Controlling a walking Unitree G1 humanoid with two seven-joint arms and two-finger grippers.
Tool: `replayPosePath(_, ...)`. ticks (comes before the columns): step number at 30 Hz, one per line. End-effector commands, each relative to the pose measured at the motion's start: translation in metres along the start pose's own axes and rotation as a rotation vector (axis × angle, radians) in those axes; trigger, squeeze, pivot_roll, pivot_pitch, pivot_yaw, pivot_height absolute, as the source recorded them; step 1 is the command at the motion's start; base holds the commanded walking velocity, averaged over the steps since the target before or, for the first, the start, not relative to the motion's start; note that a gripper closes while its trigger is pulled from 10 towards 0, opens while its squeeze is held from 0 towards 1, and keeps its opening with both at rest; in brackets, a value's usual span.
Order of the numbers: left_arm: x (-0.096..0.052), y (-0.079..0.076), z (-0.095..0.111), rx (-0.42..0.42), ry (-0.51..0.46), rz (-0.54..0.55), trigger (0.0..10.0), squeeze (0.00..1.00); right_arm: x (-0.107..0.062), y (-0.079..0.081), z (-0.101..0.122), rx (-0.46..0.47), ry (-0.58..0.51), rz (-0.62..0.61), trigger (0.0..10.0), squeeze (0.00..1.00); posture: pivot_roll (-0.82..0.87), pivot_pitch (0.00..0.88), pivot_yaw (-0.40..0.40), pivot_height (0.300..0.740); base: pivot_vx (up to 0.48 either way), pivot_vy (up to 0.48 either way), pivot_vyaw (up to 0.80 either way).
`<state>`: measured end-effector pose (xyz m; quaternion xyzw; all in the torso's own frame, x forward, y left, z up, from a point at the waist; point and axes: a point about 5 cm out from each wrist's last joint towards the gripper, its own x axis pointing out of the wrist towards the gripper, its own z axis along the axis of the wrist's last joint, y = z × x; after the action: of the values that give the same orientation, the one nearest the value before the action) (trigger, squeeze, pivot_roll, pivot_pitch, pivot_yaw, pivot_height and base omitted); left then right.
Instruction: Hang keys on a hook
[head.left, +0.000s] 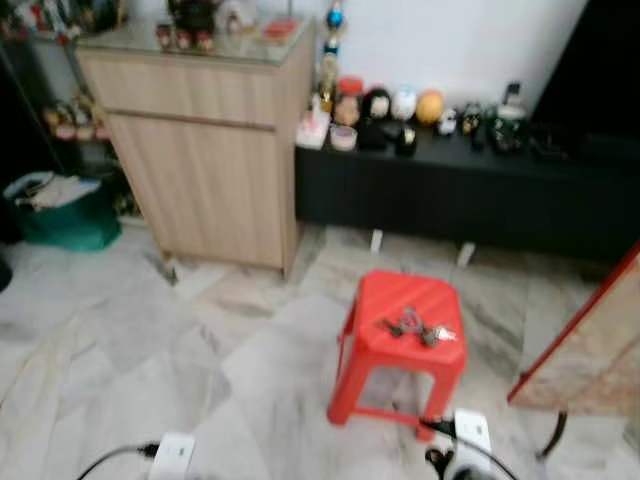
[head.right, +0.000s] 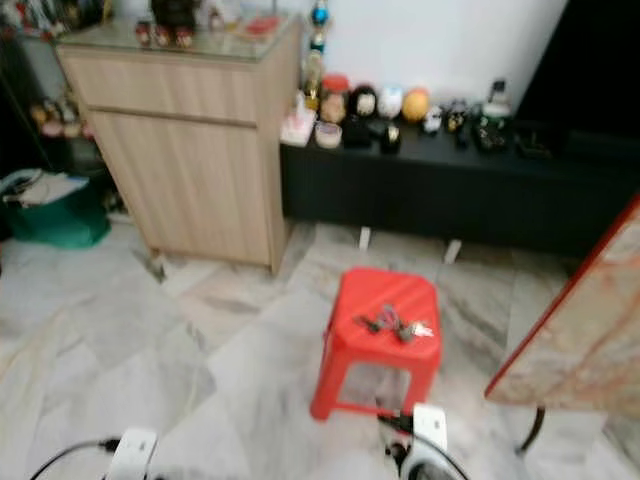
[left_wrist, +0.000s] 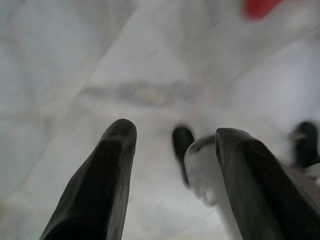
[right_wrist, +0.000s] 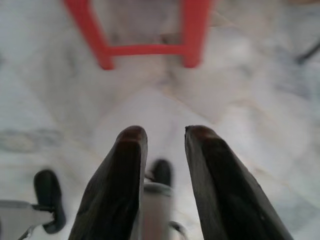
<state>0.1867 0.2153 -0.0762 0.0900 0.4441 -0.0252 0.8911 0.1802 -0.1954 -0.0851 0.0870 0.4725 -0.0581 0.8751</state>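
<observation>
**Keys lie on a red stool while both grippers hang low over the floor**

Where the marble floor (head.left: 120, 350) opens out in front of a black low cabinet (head.left: 460, 200), a red plastic stool (head.left: 400, 345) stands by itself. A bunch of keys (head.left: 418, 327) lies on the stool's seat, toward its right edge, touched by nothing. Small figurines and ornaments line the top of the black cabinet, and a light wooden cupboard (head.left: 205, 150) stands against its left end. A green bin (head.left: 65, 215) sits on the floor further left. A slanted red-edged panel (head.left: 590, 350) cuts in at the right.

The left gripper (left_wrist: 175, 145) points down at the pale floor, fingers spread apart and empty. The right gripper (right_wrist: 165, 137) also hangs over the floor, near the stool's legs, its fingers parted by a narrower gap and holding nothing.
</observation>
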Motion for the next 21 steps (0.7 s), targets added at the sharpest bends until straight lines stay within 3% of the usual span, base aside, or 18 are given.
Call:
replayPosePath(1, 0.0, 0.013, 0.015, 0.006, -0.078, 0.022, 10.0, 0.0, 0.001, 0.006, 0.01, 0.018, -0.056, 0.009, 10.0, 0.0, 0.08, 0.0, -0.053, 0.74, 0.0, 0.0, 0.0)
replayPosePath(3, -0.002, 0.022, 0.048, -0.019, -0.269, 0.043, 10.0, 0.0, 0.0, 0.004, 0.017, 0.027, -0.153, -0.006, 10.0, 0.0, 0.08, 0.0, -0.052, 0.74, 0.0, 0.0, 0.0)
replayPosePath(4, -0.008, 0.029, 0.077, -0.049, -0.449, 0.075, 10.0, 0.0, -0.002, 0.004, 0.025, 0.001, -0.237, 0.0, 10.0, 0.0, 0.08, 0.0, -0.051, 0.74, 0.0, 0.0, 0.0)
replayPosePath(5, -0.013, 0.031, 0.093, -0.061, -0.551, 0.084, 10.0, 0.0, -0.003, 0.005, 0.028, 0.002, -0.275, 0.015, 10.0, 0.0, 0.08, 0.0, -0.053, 0.74, 0.0, 0.0, 0.0)
replayPosePath(7, -0.022, 0.027, 0.112, -0.077, -0.67, 0.076, 10.0, 0.0, -0.004, 0.006, 0.036, 0.002, -0.33, 0.02, 10.0, 0.0, 0.08, 0.0, -0.054, 0.74, 0.0, 0.0, 0.0)
replayPosePath(8, -0.026, 0.025, 0.119, -0.088, -0.715, 0.067, 10.0, 0.0, -0.005, 0.017, 0.062, -0.012, -0.44, 0.037, 10.0, 0.0, 0.08, 0.0, -0.054, 0.74, 0.0, 0.0, 0.0)
replayPosePath(9, -0.029, 0.022, 0.124, -0.097, -0.75, 0.057, 10.0, 0.0, -0.01, 0.031, 0.092, -0.024, -0.567, 0.058, 10.0, 0.0, 0.08, 0.0, -0.054, 0.74, 0.0, 0.0, 0.0)
replayPosePath(10, -0.033, 0.019, 0.127, -0.09, -0.781, 0.045, 10.0, 0.0, -0.012, 0.035, 0.101, -0.039, -0.605, 0.07, 10.0, 0.0, 0.07, 0.0, -0.057, 0.74, 0.0, 0.0, 0.0)
replayPosePath(14, -0.045, 0.004, 0.126, -0.069, -0.861, -0.01, 10.0, 0.0, -0.017, 0.042, 0.107, -0.103, -0.679, 0.12, 10.0, 0.0, 0.06, 0.0, -0.057, 0.74, 0.0, 0.0, 0.0)
replayPosePath(21, -0.048, 0.002, 0.104, -0.102, -0.793, -0.015, 10.0, 0.0, -0.024, 0.045, 0.106, -0.124, -0.747, 0.072, 10.0, 0.0, 0.06, 0.0, -0.065, 0.74, 0.0, 0.0, 0.0)
